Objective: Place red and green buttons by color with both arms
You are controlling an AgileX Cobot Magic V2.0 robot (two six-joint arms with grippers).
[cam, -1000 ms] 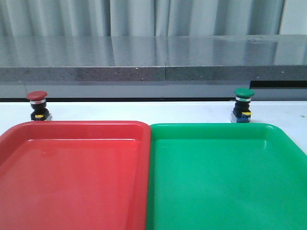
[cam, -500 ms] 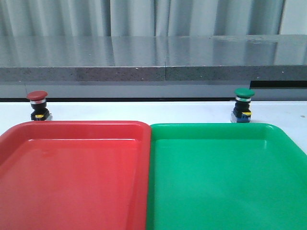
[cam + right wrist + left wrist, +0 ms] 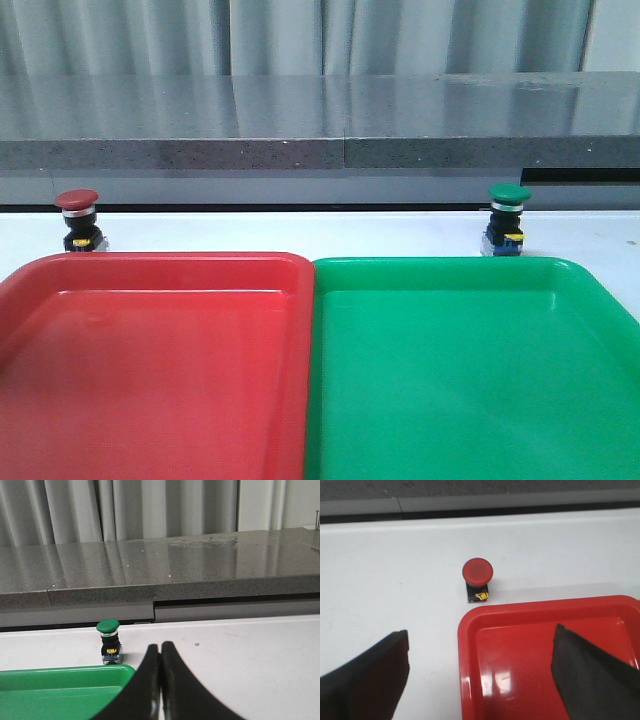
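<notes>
The left pincer (image 3: 480,672) is spread wide, holding nothing. Ahead of its gap, the red button (image 3: 477,578) stands upright on the white table (image 3: 380,570), just beyond the red tray's (image 3: 465,645) corner rim between the fingers.

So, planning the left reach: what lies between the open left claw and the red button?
In the left wrist view, bare white table and the red plastic tray's corner lie between left claw and red mushroom-head button.

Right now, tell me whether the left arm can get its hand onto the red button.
Probably yes. The left hand is open, its fingers spread wide, and the red button stands upright on bare table just beyond the red tray's corner. Only bare table and the tray's corner lie between them; the tray rim sits close beside the button.
</notes>
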